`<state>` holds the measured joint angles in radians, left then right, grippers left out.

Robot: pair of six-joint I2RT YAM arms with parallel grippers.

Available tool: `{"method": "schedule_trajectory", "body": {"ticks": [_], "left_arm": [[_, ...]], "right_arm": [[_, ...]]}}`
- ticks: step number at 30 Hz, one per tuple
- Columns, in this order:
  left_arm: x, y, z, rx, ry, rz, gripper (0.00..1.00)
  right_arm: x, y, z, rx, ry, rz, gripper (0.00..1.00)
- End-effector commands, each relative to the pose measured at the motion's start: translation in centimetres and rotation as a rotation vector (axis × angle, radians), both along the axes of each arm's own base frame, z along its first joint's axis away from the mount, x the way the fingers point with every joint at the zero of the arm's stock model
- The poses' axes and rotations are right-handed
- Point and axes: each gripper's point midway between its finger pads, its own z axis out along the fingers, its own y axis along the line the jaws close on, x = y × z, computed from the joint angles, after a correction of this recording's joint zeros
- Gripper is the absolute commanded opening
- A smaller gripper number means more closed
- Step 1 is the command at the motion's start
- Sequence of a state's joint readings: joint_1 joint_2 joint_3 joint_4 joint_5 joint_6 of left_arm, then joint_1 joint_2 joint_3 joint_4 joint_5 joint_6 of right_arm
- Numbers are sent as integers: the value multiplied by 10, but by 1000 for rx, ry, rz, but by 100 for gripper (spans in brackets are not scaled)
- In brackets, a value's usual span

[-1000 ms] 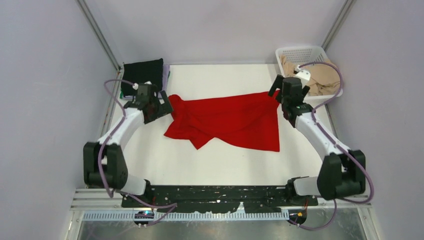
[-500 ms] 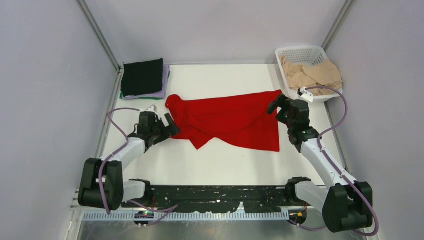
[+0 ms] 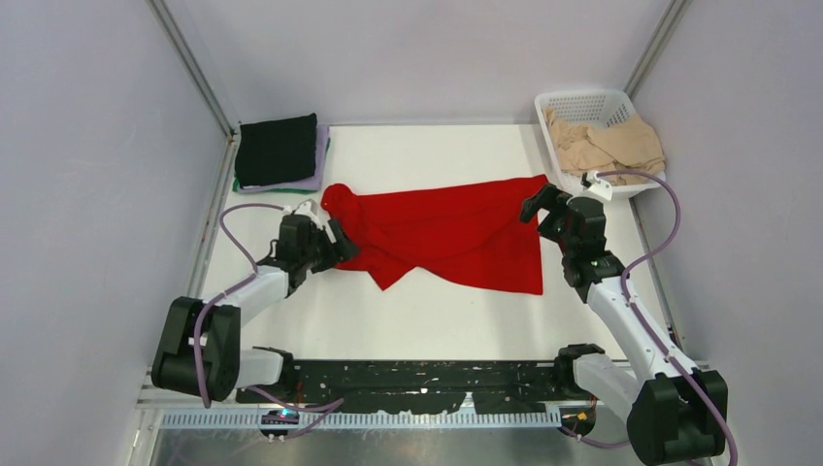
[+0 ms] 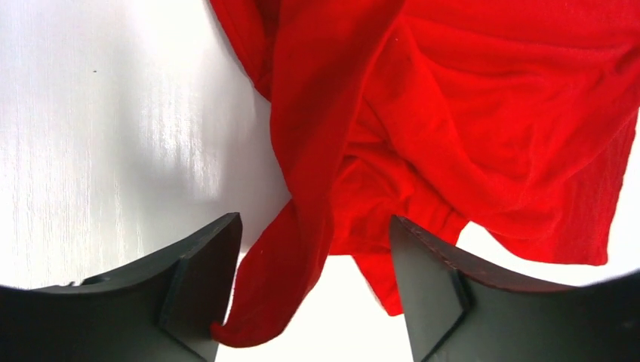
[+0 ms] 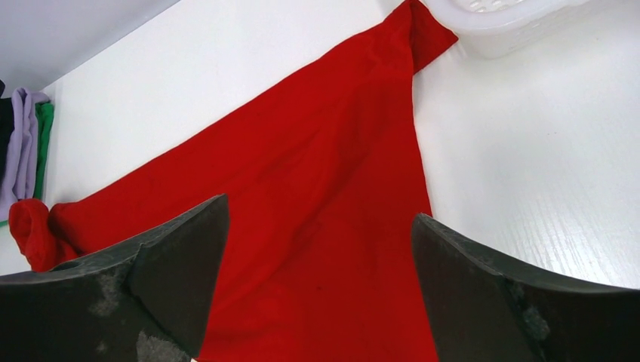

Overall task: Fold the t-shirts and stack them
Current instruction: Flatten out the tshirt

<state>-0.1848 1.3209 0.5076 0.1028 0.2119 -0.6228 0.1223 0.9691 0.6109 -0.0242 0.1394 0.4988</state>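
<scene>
The red t-shirt [image 3: 446, 233] lay rumpled across the middle of the white table [image 3: 427, 311], its left side bunched and twisted; being light, limp cloth, it would likely sag and drag rather than hold any shape. The left gripper [image 4: 313, 294] stood partly open with a twisted strand of that bunched edge between its jaws, and the right gripper [image 5: 317, 279] gaped wide over the flatter right side. Pinching the corners or hem edges seemed the surest hold.

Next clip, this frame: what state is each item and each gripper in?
Red shirt: unfolded, rumpled, left side bunched.
Shirt stack: folded, black on top.
Basket: upright, holding shirts.
Beige shirts: crumpled inside the basket.
Left gripper: partly open, at the red shirt's left edge.
Right gripper: open, at its right edge.
</scene>
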Motion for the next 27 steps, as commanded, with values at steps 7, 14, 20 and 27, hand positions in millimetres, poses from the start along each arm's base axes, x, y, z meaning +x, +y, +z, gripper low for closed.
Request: {"method": "schedule_trajectory", "body": {"ticks": [7, 14, 20, 27], "left_arm": [[-2, 23, 9, 190, -29, 119, 68], [-11, 22, 4, 271, 9, 128, 58], [-13, 22, 6, 321, -1, 147, 53], [-12, 18, 14, 313, -26, 134, 46]], "right_arm": [[-1, -2, 0, -22, 8, 3, 99], [-3, -3, -2, -35, 24, 2, 100], [-5, -6, -7, -46, 46, -5, 100], [-7, -6, -10, -51, 56, -1, 100]]}}
